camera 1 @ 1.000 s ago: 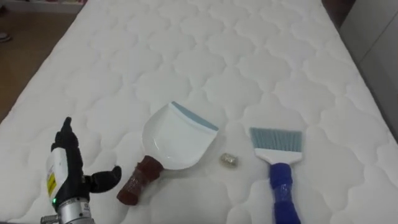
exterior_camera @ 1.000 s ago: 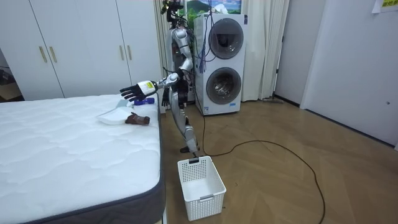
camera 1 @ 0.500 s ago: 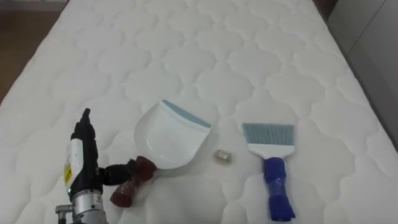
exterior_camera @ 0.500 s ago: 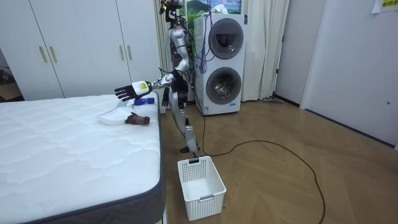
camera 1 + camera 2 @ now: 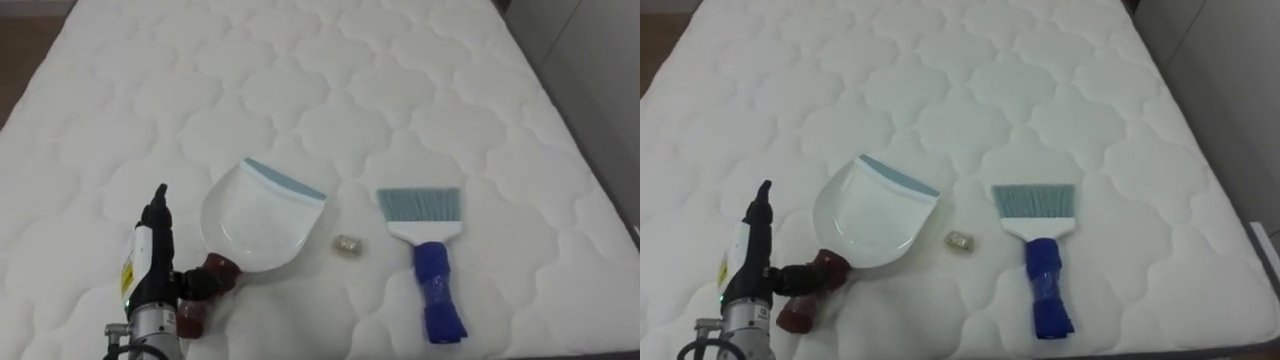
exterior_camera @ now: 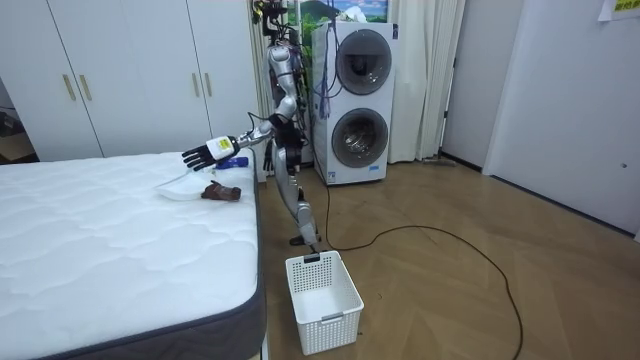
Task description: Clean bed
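Observation:
A white dustpan [image 5: 255,225] with a pale blue lip lies on the white quilted mattress [image 5: 330,90], its dark red handle [image 5: 200,297] pointing toward me. My left hand [image 5: 150,262] stands edge-on just left of that handle, open with fingers straight and the thumb held above the handle. A small crumpled scrap [image 5: 346,245] lies just right of the pan. Further right lies a brush [image 5: 432,275] with a blue handle and grey-blue bristles. In the room view I stand at the bed's end, left hand [image 6: 205,152] stretched out over the dustpan [image 6: 180,188].
A white plastic basket [image 6: 322,298] stands on the wooden floor beside the bed's corner. Stacked washing machines [image 6: 358,90] are behind me and white wardrobes [image 6: 120,70] line the far wall. The mattress's right edge [image 5: 600,190] falls off toward the floor.
My left hand has moved right, closing the gap to the dustpan's handle until the thumb is above it. The eye view has shifted, and the arm reaches further over the bed.

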Tool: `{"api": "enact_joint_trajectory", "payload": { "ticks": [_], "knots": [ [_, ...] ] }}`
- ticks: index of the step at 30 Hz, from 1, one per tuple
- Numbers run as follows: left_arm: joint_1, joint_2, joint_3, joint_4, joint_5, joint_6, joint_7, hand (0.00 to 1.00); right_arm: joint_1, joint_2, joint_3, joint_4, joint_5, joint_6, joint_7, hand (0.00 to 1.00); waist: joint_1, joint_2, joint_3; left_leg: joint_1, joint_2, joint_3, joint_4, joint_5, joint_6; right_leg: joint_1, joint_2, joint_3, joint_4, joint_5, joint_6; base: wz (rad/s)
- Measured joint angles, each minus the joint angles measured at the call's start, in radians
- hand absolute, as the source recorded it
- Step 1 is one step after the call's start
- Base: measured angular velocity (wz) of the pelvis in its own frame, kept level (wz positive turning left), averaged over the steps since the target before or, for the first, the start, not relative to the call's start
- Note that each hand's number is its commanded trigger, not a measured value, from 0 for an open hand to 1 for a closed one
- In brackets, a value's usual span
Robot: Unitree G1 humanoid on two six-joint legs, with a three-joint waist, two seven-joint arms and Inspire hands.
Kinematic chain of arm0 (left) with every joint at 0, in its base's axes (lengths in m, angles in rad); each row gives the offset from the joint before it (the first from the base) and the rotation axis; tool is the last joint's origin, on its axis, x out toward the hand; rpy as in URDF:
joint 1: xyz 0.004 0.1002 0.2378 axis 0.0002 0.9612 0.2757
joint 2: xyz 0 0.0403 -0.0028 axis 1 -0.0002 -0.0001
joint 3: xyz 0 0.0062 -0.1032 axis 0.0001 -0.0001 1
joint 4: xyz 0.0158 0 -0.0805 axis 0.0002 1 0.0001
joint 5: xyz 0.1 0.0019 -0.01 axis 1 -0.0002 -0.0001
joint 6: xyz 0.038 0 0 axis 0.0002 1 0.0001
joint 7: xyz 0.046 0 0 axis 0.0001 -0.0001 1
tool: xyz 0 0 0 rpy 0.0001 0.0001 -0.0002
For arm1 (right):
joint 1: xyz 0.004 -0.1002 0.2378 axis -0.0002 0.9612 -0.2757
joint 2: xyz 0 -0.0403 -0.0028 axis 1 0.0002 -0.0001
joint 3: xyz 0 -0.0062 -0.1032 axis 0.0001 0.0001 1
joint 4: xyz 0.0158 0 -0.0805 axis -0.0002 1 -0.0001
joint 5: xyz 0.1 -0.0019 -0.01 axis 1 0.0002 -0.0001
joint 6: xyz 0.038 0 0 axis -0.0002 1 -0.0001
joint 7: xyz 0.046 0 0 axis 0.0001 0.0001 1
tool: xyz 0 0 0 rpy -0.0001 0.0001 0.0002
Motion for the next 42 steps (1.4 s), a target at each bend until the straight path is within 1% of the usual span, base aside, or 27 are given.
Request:
{"api": "enact_joint_trajectory", "payload": {
  "ticks": [6,9,10,11,12,13,14,15,16,17,18,19,20,21,22,23,24,25,27,29,31,32,36,38,40,42],
  "knots": [
    [-0.015,-0.001,-0.013,0.097,0.0,0.001,-0.008,0.0,-0.006,0.0,0.007,0.001,0.002,0.0,-0.002,0.0,-0.001,0.002,0.0009,-0.003,0.0,0.003,0.003,0.0,0.0,-0.003,0.0,0.008,0.0,0.0,0.0,-0.04],
    [-0.016,0.0,-0.012,0.109,-0.001,0.008,-0.021,0.0,-0.011,0.0,0.008,0.002,0.002,0.0,-0.008,0.0,-0.002,0.003,0.0002,-0.026,-0.001,0.004,0.018,0.0,0.0,-0.016,-0.002,0.012,0.002,0.001,-0.001,0.05],
    [-0.017,0.0,-0.012,0.11,-0.003,0.009,-0.021,0.0,-0.014,0.001,0.013,0.002,0.003,0.0,-0.011,0.0,-0.003,0.0,0.0017,-0.041,-0.003,0.006,0.036,0.0,0.0,-0.017,-0.004,0.027,0.002,0.002,-0.001,0.19],
    [-0.024,-0.004,-0.014,0.124,-0.012,0.009,-0.024,0.0,-0.017,0.002,0.024,0.002,0.005,0.0,-0.016,0.0,-0.006,-0.011,0.0082,-0.09,-0.019,0.012,0.099,-0.01,0.003,-0.015,-0.02,0.094,0.0,0.004,-0.002,0.45],
    [-0.046,-0.017,-0.02,0.146,-0.019,0.009,-0.029,0.0,-0.017,-0.001,0.024,0.005,0.019,0.0,-0.018,0.0,-0.008,-0.015,0.0122,-0.141,-0.035,0.011,0.066,0.005,0.01,-0.02,-0.026,0.17,0.001,0.004,-0.002,0.62],
    [-0.058,-0.021,-0.03,0.153,-0.018,0.009,-0.031,0.0,-0.015,-0.002,0.023,0.008,0.035,0.0,-0.021,0.0,-0.006,-0.011,0.012,-0.166,-0.033,0.008,0.015,0.036,0.022,-0.024,-0.026,0.185,0.003,0.002,0.001,0.46],
    [-0.063,-0.017,-0.035,0.169,-0.017,0.006,-0.037,0.0,-0.011,0.005,0.024,0.025,0.043,0.002,-0.025,0.0,0.017,-0.022,-0.0006,-0.157,-0.041,0.049,0.004,0.086,0.03,-0.04,-0.04,0.19,0.011,-0.003,0.016,0.07],
    [-0.061,-0.011,-0.034,0.188,-0.018,0.006,-0.037,0.0,-0.02,0.002,0.025,0.039,0.042,0.002,-0.024,0.0,0.038,-0.024,0.0009,-0.144,-0.037,0.069,0.0,0.089,0.033,-0.044,-0.042,0.132,0.013,-0.001,0.034,-0.36],
    [-0.062,-0.008,-0.032,0.21,-0.019,0.009,-0.037,0.0,-0.027,0.003,0.023,0.042,0.046,0.0,-0.024,0.0,0.06,-0.021,0.0069,-0.133,-0.033,0.033,-0.001,0.089,0.034,-0.057,-0.043,0.074,0.006,-0.001,0.043,-0.54],
    [-0.063,-0.003,-0.03,0.221,-0.023,0.011,-0.037,0.0,-0.035,0.004,0.024,0.04,0.046,-0.001,-0.025,0.0,0.071,-0.02,0.0072,-0.132,-0.03,-0.011,-0.001,0.089,0.033,-0.076,-0.039,0.058,-0.011,0.005,0.045,-0.85],
    [-0.064,-0.001,-0.025,0.24,-0.048,0.021,-0.041,0.0,-0.056,0.001,0.028,0.033,0.045,-0.002,-0.027,0.0,0.074,-0.013,0.0075,-0.136,-0.017,-0.081,0.004,0.083,0.024,-0.116,-0.028,0.028,-0.04,0.069,0.018,-0.68],
    [-0.064,-0.002,-0.016,0.248,-0.061,0.027,-0.046,0.0,-0.058,0.0,0.036,0.018,0.045,-0.002,-0.041,0.0,0.06,0.004,0.0106,-0.142,-0.011,-0.085,0.008,0.08,0.01,-0.109,-0.025,0.005,-0.035,0.094,0.015,-0.42],
    [-0.065,-0.008,-0.016,0.248,-0.061,0.027,-0.047,0.0,-0.057,0.001,0.036,0.017,0.045,-0.001,-0.048,0.0,0.046,0.01,0.0104,-0.141,-0.011,-0.082,0.006,0.078,0.008,-0.108,-0.024,-0.006,-0.033,0.094,0.015,0.11],
    [-0.073,-0.018,-0.016,0.251,-0.061,0.024,-0.048,0.0,-0.061,0.002,0.035,0.018,0.052,0.001,-0.057,0.0,0.022,0.013,0.0107,-0.136,-0.014,-0.066,-0.002,0.078,0.008,-0.106,-0.021,-0.01,-0.03,0.094,0.015,0.14],
    [-0.085,-0.019,-0.016,0.261,-0.061,0.017,-0.048,0.0,-0.062,0.004,0.036,0.02,0.054,0.001,-0.056,0.0,0.019,0.01,0.0119,-0.132,-0.01,-0.04,-0.009,0.078,0.008,-0.107,-0.017,-0.007,-0.03,0.094,0.016,0.04],
    [-0.092,-0.018,-0.016,0.264,-0.061,0.017,-0.048,0.0,-0.063,0.006,0.037,0.021,0.055,0.002,-0.055,0.0,0.018,0.01,0.0112,-0.131,-0.009,-0.034,-0.01,0.078,0.008,-0.108,-0.015,-0.007,-0.03,0.094,0.016,-0.11],
    [-0.103,-0.018,-0.016,0.265,-0.061,0.017,-0.048,0.0,-0.066,0.008,0.045,0.02,0.06,0.002,-0.051,0.0,0.019,0.0,0.0121,-0.13,-0.008,-0.031,-0.01,0.078,0.008,-0.113,-0.014,-0.01,-0.03,0.094,0.015,-0.05],
    [-0.109,-0.019,-0.019,0.268,-0.061,0.017,-0.048,0.0,-0.067,0.008,0.055,0.021,0.071,0.002,-0.046,0.0,0.02,-0.007,0.0141,-0.133,-0.009,-0.031,-0.01,0.078,0.008,-0.117,-0.014,-0.015,-0.03,0.094,0.015,0.0],
    [-0.111,-0.019,-0.022,0.285,-0.066,0.018,-0.049,0.0,-0.067,0.008,0.064,0.02,0.081,0.01,-0.046,0.0,0.024,-0.016,0.0134,-0.136,-0.01,-0.03,-0.01,0.078,0.008,-0.124,-0.014,-0.027,-0.027,0.094,0.015,-0.02],
    [-0.113,-0.019,-0.022,0.318,-0.076,0.027,-0.051,0.0,-0.068,0.009,0.065,0.02,0.085,0.014,-0.046,0.0,0.025,-0.017,0.0121,-0.137,-0.014,-0.029,-0.009,0.077,0.009,-0.126,-0.014,-0.035,-0.027,0.094,0.015,-0.03],
    [-0.114,-0.018,-0.018,0.328,-0.088,0.039,-0.055,0.0,-0.067,0.009,0.065,0.022,0.106,0.016,-0.046,0.0,0.024,-0.017,0.0119,-0.143,-0.014,-0.029,-0.01,0.072,0.016,-0.132,-0.015,-0.044,-0.027,0.093,0.017,0.0],
    [-0.117,-0.018,-0.009,0.334,-0.089,0.042,-0.057,0.0,-0.067,0.009,0.065,0.025,0.118,0.022,-0.045,0.0,0.024,-0.019,0.0103,-0.15,-0.014,-0.029,-0.01,0.07,0.017,-0.14,-0.015,-0.045,-0.022,0.093,0.017,0.03],
    [-0.119,-0.016,0.016,0.344,-0.096,0.059,-0.056,0.0,-0.064,0.02,0.065,0.045,0.146,0.022,-0.044,0.0,0.025,-0.031,0.0019,-0.152,-0.015,-0.03,0.001,0.07,0.018,-0.14,-0.017,-0.05,-0.015,0.093,0.019,0.01],
    [-0.123,-0.016,0.02,0.344,-0.097,0.059,-0.05,0.0,-0.063,0.022,0.065,0.051,0.156,0.022,-0.044,0.0,0.024,-0.031,0.0013,-0.152,-0.015,-0.032,0.005,0.07,0.018,-0.138,-0.018,-0.055,-0.015,0.094,0.019,0.04],
    [-0.129,-0.016,0.021,0.344,-0.097,0.059,-0.04,0.0,-0.063,0.022,0.066,0.052,0.156,0.022,-0.044,0.0,0.024,-0.027,0.0002,-0.151,-0.014,-0.032,0.005,0.07,0.018,-0.138,-0.017,-0.055,-0.015,0.094,0.018,0.0],
    [-0.133,-0.016,0.021,0.347,-0.097,0.059,-0.037,0.0,-0.064,0.022,0.068,0.052,0.156,0.021,-0.044,0.0,0.023,-0.024,0.0013,-0.151,-0.013,-0.032,0.005,0.07,0.018,-0.138,-0.017,-0.055,-0.015,0.094,0.018,0.0]
  ]
}}
